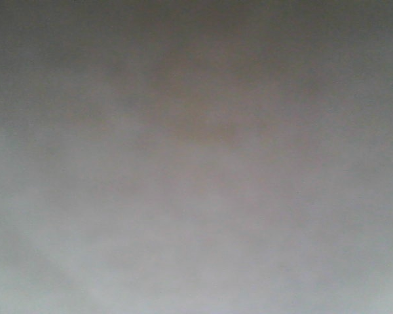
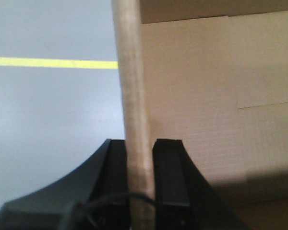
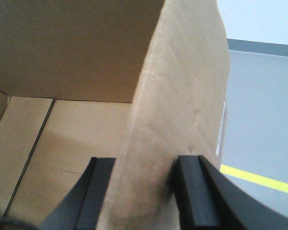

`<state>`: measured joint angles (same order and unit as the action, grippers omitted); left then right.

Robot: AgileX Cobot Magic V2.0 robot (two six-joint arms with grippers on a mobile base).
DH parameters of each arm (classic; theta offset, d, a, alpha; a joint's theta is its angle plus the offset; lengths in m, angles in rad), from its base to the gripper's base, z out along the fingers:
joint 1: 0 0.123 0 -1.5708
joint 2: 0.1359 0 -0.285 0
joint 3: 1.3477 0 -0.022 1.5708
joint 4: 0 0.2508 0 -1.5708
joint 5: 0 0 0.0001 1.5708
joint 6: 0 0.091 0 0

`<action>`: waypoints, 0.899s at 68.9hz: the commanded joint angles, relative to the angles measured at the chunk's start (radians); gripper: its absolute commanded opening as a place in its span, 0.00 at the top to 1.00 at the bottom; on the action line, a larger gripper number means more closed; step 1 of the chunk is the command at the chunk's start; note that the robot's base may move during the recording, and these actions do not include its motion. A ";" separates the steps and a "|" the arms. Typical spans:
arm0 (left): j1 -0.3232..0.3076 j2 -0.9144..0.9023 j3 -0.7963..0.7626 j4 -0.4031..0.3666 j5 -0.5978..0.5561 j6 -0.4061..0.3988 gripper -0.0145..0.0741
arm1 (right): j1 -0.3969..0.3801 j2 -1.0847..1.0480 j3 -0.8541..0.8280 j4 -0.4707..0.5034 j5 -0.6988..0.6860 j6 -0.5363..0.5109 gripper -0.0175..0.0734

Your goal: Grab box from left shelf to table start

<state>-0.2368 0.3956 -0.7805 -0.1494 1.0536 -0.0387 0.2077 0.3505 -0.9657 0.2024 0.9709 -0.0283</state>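
the front-facing view is filled by a blurred grey haze and nothing can be told from it. a smooth pale grey floor (image 2: pixel 48 124) is seen in the left wrist view, crossed by a straight yellow line (image 2: pixel 53 62). the same floor (image 3: pixel 259 110) and yellow line (image 3: pixel 259 178) are seen at the right of the right wrist view, with a darker grey band (image 3: pixel 259 46) further back and a paler surface above it.

the box (image 2: pixel 206 96) is seen from close up: tan corrugated cardboard, matte, with fine ribbing, flat panels and a thin flap seam. one upright wall is seen edge-on and blocks the middle of the left wrist view. the left claw (image 2: pixel 141 143) is clamped on this wall, one black finger (image 2: pixel 117 158) on the floor side and the other on the box side.

in the right wrist view the box (image 3: pixel 182 86) is shown with its shaded inside at the left and one wall rising through the middle. the right claw (image 3: pixel 145 160) is clamped on that wall, one finger inside and one outside. a thin white strip (image 3: pixel 222 129) is seen on the wall's outer face.

the box is held by both claws; what it rests on cannot be told.
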 commanded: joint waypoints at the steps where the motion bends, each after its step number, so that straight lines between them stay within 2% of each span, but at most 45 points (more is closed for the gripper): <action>1: -0.010 0.007 -0.028 -0.015 -0.090 0.026 0.95 | 0.000 0.011 -0.033 0.068 -0.168 0.001 0.74; 62: -0.010 0.007 -0.028 -0.015 -0.090 0.026 0.95 | 0.000 0.011 -0.032 0.067 -0.168 0.001 0.74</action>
<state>-0.2368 0.3956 -0.7805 -0.1494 1.0536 -0.0387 0.2077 0.3505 -0.9657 0.2024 0.9709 -0.0283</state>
